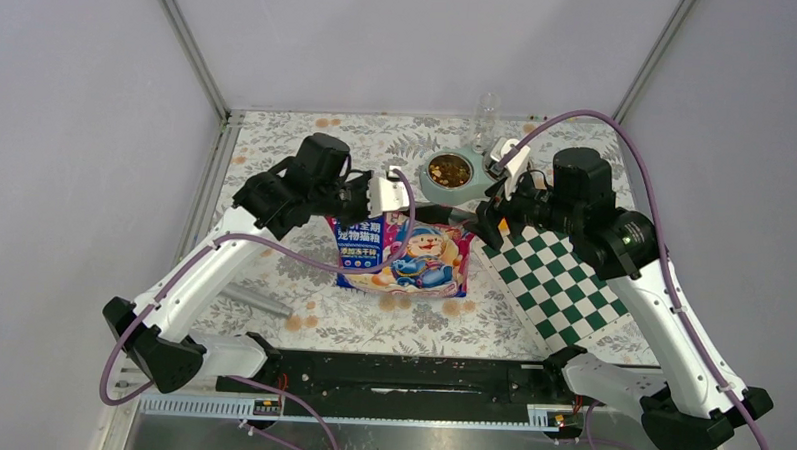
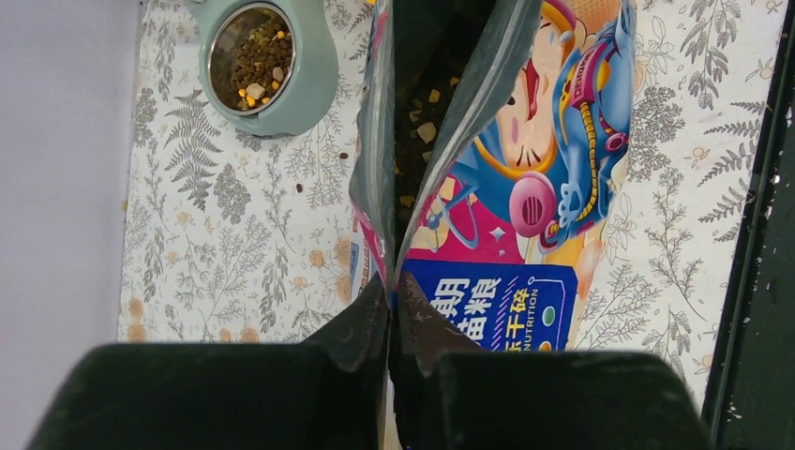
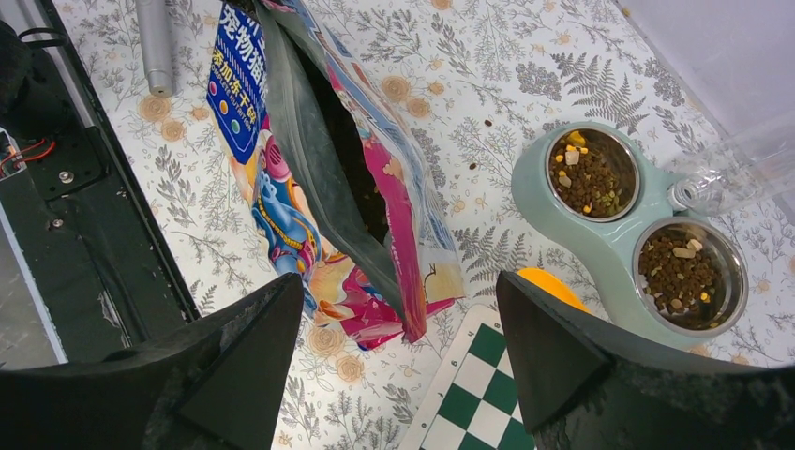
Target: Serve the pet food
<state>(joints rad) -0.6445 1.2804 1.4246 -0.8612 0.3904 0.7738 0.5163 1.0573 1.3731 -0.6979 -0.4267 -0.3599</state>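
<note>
Plastic bag [image 2: 525, 169], pinched by left gripper [image 2: 392, 300], seemingly holds pet food [image 2: 424, 131]

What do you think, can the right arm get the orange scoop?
Probably yes. The right gripper is open, and the orange scoop lies close in front of it, beside the green bowl. Nothing seems to cover it, though a finger hides part from view.

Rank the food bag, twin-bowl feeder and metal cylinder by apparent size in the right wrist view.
Largest: food bag.
Next: twin-bowl feeder.
Smallest: metal cylinder, though the frame edge crops it.
</note>
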